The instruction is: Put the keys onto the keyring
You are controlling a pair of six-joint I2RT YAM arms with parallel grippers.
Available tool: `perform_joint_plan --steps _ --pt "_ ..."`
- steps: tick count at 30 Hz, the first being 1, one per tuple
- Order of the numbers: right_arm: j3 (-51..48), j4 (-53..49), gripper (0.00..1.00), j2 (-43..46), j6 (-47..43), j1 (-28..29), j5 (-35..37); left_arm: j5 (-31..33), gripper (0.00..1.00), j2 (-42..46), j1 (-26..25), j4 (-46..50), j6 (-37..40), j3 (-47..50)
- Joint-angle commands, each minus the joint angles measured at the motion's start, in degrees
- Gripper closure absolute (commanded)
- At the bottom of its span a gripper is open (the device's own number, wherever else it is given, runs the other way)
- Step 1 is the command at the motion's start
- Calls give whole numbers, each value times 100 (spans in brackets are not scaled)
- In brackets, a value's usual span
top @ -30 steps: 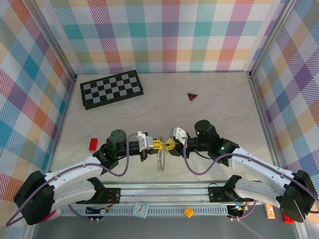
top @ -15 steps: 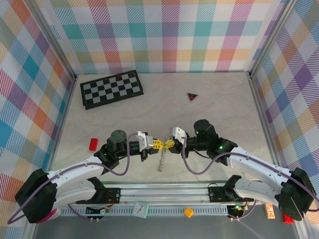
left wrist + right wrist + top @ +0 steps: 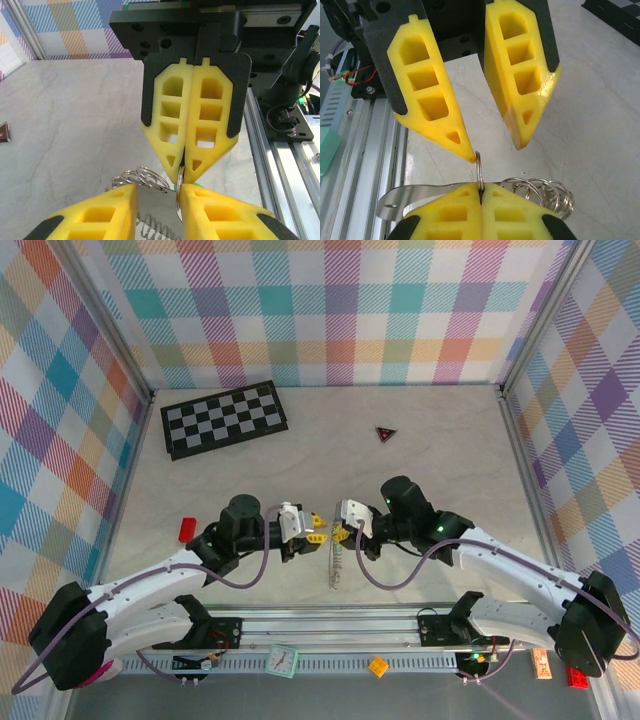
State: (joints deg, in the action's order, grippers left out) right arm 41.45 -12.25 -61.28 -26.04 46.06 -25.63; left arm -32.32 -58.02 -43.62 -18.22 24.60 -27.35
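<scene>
Holding step: the right claw (image 3: 184,171) is clamped on the silvery beaded metal keyring (image 3: 335,566) over the bench's (image 3: 430,475) near edge. The left claw (image 3: 495,151) stands apart. Next likely calls for fetching a key.

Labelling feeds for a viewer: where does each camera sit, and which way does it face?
Top external: above and behind the arms, looking down at the table; both arms, left gripper and right gripper tip to tip, keyring hanging beneath.
Left wrist: on the left arm, facing the right gripper; own open fingers at bottom.
Right wrist: on the right arm, facing the left gripper; own fingers shut on keyring.
Shared: wrist views face each other across the keyring.
</scene>
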Motion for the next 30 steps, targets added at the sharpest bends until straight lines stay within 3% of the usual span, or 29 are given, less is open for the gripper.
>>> perform_joint_plan --steps 1,9,21,26,30 --pt "409 -439 100 -63 -363 8 -58 -83 73 -15 -6 582 376 -307" --pt "888 -986 100 -306 -682 104 54 -315 79 -264 -7 726 480 -555" --pt "1087 -1158 100 -289 -746 246 155 -493 100 -344 -7 1026 651 -803" --pt "433 -215 77 260 89 -24 -144 -510 100 -153 -7 552 431 -478" --pt "-210 668 73 594 679 -159 -459 -566 100 -62 -7 -70 151 -175"
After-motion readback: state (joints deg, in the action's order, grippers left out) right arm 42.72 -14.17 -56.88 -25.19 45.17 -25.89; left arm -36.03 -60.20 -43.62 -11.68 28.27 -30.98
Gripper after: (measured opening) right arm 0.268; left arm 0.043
